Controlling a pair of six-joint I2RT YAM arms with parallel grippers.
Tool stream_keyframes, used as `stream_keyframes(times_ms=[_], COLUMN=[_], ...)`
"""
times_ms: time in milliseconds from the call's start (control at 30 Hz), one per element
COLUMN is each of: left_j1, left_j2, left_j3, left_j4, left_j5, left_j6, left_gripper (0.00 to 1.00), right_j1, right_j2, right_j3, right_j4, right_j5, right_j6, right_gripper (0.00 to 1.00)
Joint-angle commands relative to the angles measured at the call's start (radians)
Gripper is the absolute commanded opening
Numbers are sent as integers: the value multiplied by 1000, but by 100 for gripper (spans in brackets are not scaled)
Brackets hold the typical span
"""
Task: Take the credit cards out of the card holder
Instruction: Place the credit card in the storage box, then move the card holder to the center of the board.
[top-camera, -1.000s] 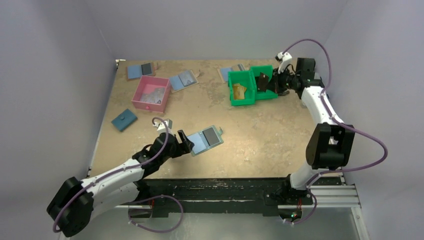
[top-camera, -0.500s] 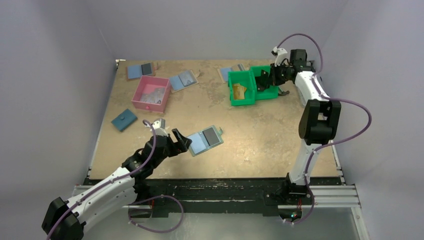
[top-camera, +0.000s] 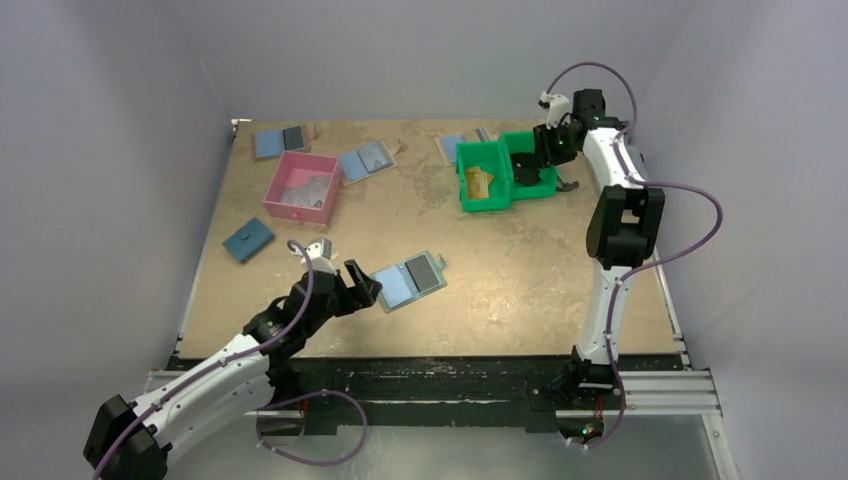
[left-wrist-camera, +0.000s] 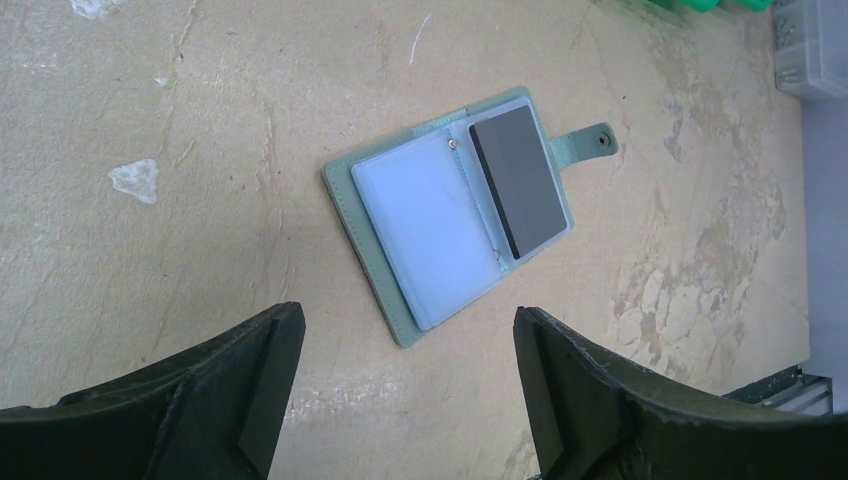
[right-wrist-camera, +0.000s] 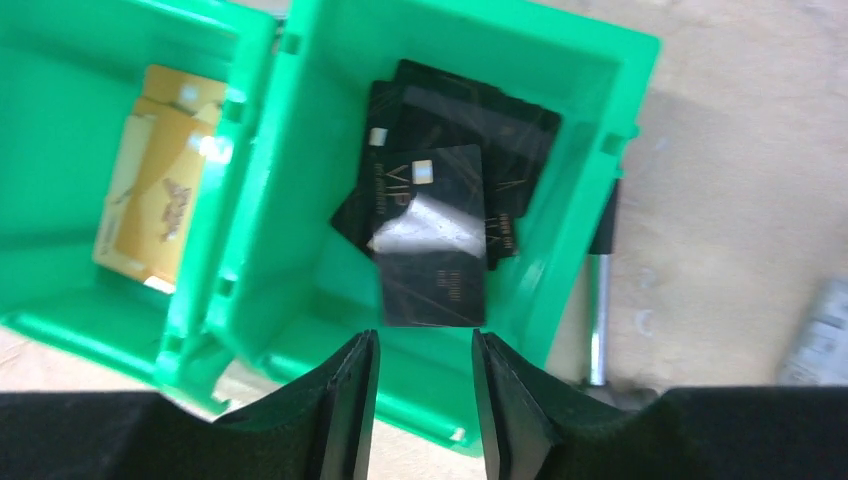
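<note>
Since 1 second ago the left end effector (top-camera: 362, 284) has drawn back a little from the card holder (top-camera: 411, 280); its fingers stand wide apart and hold nothing. The right arm has reached forward and down, and the right end effector (top-camera: 541, 152) hangs over the green bin (top-camera: 485, 206), fingers a little apart and empty. The card holder lies open and flat on the bench (top-camera: 520, 270), well away from every edge, with bare surface around it. The orange-yellow credit cards (top-camera: 479, 183) lie in the bin's left compartment

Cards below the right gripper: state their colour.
The cards are black with fine gold lines and lettering; the right wrist view shows them best.
</note>
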Motion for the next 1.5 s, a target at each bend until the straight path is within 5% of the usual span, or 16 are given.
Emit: stream_keyframes(times_ms=[0,167,333,667,800,933,1200,1367,1467], left_j1=[5,4,5,4,-44,-151,-205,-203,-199], left_j2=[-11,-8,4,209,292,388,443,352,344], left_j3=[59,84,133,330,401,489,527,531,615], left_j4=[-21,-42,-58,-96,-145,-217,-245,-237,-318], left_j5=[3,-16,-65,183,151,27,-54,-119,-168], left_j6=[28,41,30,234,274,325,344,342,385], left_gripper=[81,82,99,91,89,89,89,95,98], right_j1=[4,4,5,5,4,2,34,284,412], right_j2=[-80,-246,-466,-851,-958,-987,-919,-952,-928], right_j3=[40,-128,-351,-699,-866,-930,-946,-1065,-1086], right_j4=[61,196,191,45,49,33,-275,215,361], right_j5=[186,188,-32,-614,-772,-763,-849,-482,-310], right_j6=[2,-9,-77,-180,-268,-350,-880,-366,-247], right_gripper=[47,48,52,69,80,97,99,99,99])
